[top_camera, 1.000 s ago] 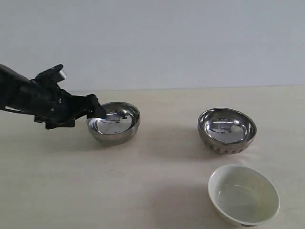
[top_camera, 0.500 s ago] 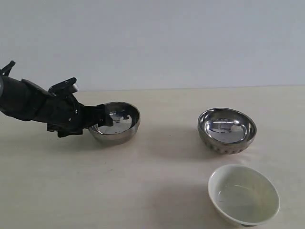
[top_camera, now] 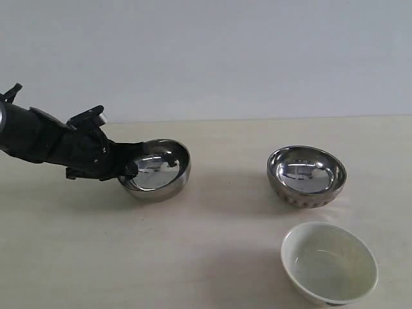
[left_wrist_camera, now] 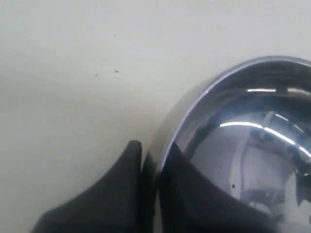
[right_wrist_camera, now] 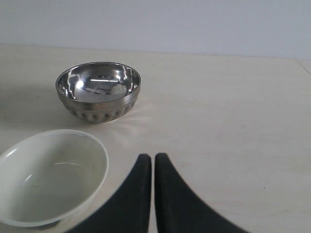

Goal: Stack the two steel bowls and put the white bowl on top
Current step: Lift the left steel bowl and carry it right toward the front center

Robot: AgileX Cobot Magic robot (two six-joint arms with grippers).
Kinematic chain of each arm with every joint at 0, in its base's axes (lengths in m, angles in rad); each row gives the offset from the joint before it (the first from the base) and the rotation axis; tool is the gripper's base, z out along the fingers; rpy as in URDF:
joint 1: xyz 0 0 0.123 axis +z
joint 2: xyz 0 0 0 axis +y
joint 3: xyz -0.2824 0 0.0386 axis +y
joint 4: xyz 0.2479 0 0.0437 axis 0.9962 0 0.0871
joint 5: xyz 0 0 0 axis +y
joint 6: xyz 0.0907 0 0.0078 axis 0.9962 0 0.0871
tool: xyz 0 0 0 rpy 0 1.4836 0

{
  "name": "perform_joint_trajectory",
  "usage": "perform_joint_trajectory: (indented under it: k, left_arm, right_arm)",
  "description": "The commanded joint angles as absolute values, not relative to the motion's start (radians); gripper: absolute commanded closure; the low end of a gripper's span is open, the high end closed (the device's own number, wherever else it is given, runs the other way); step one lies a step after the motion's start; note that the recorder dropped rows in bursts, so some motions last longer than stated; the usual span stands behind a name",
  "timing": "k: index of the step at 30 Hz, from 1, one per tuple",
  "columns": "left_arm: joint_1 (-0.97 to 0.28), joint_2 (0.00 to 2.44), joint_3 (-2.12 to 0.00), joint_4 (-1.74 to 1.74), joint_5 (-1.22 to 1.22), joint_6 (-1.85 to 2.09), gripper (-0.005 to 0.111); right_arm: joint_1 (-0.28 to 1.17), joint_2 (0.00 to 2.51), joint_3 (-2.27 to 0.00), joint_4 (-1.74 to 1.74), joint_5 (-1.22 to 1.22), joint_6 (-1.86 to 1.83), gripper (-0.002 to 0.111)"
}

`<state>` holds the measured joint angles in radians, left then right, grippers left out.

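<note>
The smooth steel bowl (top_camera: 156, 169) sits left of the table's middle, tipped slightly. My left gripper (top_camera: 129, 168) is shut on its left rim; in the left wrist view the gripper (left_wrist_camera: 154, 154) has one finger outside the wall and one inside the smooth bowl (left_wrist_camera: 252, 126). The ribbed steel bowl (top_camera: 306, 175) stands upright at the right, also seen as the ribbed bowl (right_wrist_camera: 98, 91) in the right wrist view. The white bowl (top_camera: 329, 262) rests in front of it, and this white bowl (right_wrist_camera: 46, 177) lies beside my right gripper (right_wrist_camera: 153, 158), which is shut on nothing above the table.
The pale table (top_camera: 212, 257) runs back to a plain light wall (top_camera: 225, 58). The black left arm (top_camera: 45, 138) reaches in low from the left edge. The right arm does not show in the exterior view.
My left gripper has pushed in toward the smooth steel bowl and closed on its left rim; the bowl has tipped and shifted slightly. The other bowls and right gripper have not moved.
</note>
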<state>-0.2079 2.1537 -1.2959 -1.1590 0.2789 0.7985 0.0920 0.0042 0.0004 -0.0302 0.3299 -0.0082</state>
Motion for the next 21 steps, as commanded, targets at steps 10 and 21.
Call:
perform_joint_trajectory:
  k: [10, 21]
  left_arm:
    - [-0.231, 2.089, -1.283, -1.166, 0.362, 0.789, 0.103]
    - [-0.347, 1.902, -1.109, -1.132, 0.300, 0.859, 0.103]
  right_arm:
    - [0.090, 0.000, 0.000, -0.036, 0.322, -0.005, 0.108]
    - [0.090, 0.000, 0.000, -0.036, 0.322, -0.005, 0.108]
